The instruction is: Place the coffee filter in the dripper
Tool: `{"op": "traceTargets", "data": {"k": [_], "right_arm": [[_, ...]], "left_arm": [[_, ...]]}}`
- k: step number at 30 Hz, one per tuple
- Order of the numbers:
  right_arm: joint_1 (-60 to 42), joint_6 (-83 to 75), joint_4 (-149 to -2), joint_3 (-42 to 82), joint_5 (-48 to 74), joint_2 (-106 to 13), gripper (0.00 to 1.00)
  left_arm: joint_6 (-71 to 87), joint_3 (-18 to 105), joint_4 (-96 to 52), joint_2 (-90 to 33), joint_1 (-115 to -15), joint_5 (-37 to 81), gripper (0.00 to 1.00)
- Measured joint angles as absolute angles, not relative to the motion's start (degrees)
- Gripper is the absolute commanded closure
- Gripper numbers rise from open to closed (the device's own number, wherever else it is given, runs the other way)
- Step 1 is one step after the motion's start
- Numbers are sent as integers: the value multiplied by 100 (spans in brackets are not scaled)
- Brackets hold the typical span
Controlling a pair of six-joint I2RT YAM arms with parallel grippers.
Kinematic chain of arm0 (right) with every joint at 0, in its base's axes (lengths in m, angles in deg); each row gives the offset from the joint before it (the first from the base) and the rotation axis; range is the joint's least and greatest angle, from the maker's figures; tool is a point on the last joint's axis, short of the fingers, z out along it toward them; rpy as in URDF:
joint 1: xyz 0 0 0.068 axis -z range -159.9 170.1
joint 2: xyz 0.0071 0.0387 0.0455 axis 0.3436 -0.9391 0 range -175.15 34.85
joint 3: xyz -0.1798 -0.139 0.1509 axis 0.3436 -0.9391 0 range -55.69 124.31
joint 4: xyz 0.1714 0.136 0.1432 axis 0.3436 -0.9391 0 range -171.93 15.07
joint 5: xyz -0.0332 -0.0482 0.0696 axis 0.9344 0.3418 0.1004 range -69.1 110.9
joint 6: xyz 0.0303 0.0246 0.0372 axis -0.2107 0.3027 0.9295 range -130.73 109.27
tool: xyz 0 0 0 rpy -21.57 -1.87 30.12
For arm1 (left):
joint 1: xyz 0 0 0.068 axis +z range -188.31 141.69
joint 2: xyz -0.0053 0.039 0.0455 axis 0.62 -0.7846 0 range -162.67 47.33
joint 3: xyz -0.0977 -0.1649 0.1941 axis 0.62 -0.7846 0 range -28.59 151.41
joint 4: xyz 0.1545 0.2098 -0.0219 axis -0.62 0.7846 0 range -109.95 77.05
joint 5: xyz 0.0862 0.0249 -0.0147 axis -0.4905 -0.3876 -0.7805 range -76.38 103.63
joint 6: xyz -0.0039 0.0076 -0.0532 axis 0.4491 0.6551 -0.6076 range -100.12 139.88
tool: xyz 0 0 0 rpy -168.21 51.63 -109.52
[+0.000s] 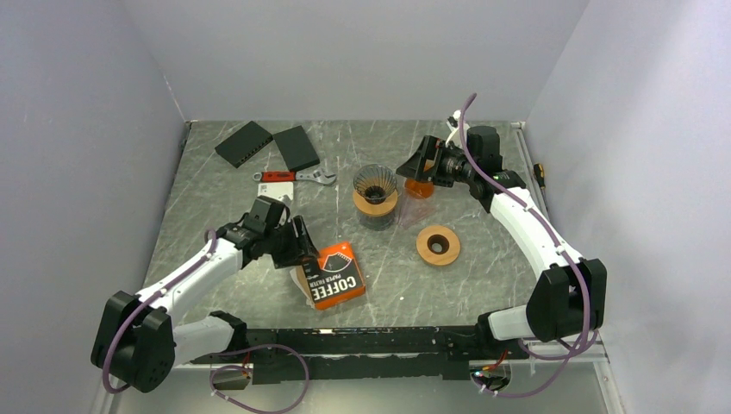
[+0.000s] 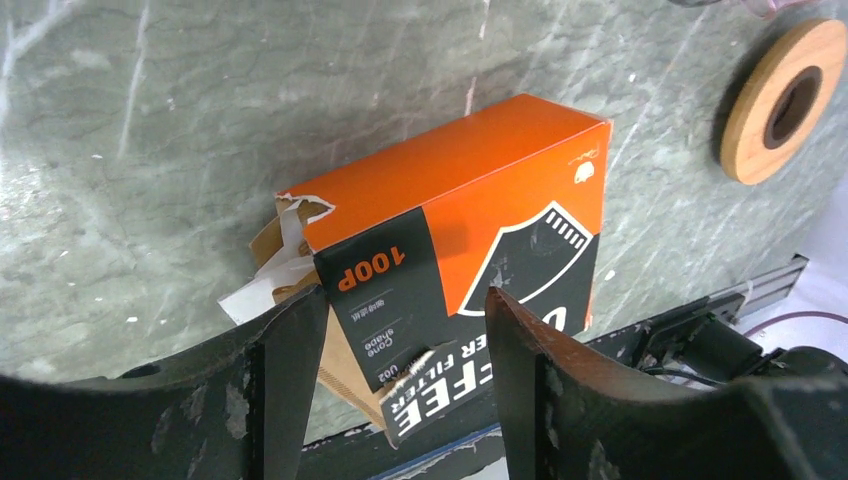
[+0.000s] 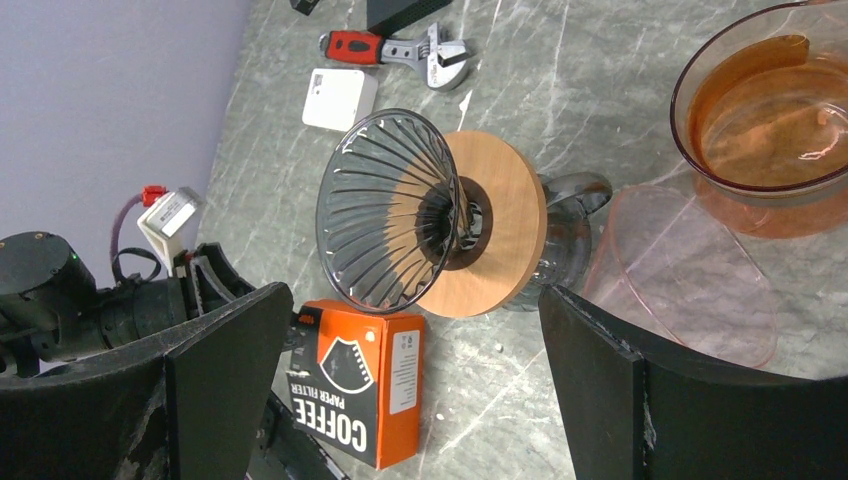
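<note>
The orange and black coffee filter box point(image 1: 337, 276) lies on the table near the front. Its torn left end shows paper filters point(image 2: 262, 287) sticking out. My left gripper point(image 1: 299, 247) is open and empty just above that torn end; in the left wrist view the box point(image 2: 455, 215) shows between and beyond its fingers point(image 2: 288, 375). The dark glass dripper point(image 1: 376, 182) sits on a wooden collar on a carafe at mid table, and it is empty point(image 3: 385, 212). My right gripper point(image 1: 420, 164) is open and empty, up behind and right of the dripper.
An orange glass bowl point(image 3: 770, 110) and a clear pink lid point(image 3: 690, 275) stand right of the dripper. A loose wooden ring point(image 1: 438, 245) lies right of the box. Two black boxes point(image 1: 244, 144), a red-handled wrench point(image 1: 297, 176) and a white square point(image 3: 340, 97) lie at the back left.
</note>
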State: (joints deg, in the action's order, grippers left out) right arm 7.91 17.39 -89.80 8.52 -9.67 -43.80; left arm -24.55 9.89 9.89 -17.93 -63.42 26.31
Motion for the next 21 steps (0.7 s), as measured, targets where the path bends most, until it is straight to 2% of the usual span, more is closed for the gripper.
{"op": "traceTargets", "data": {"k": [12,16,21], "right_arm": [[795,1735,-8985,852,-963,-4380,0],[800,1735,-8987,852,-960,-4380,1],[800,1728,-8991,852,-939,-4380,0]], "left_arm": [[-2593,987,-195,-2280,-6344,3519,37],[-2610,1018,-578,-2551,-6462,3720,34],[-2457,1262,-300,-2693,-6611,3510,28]]}}
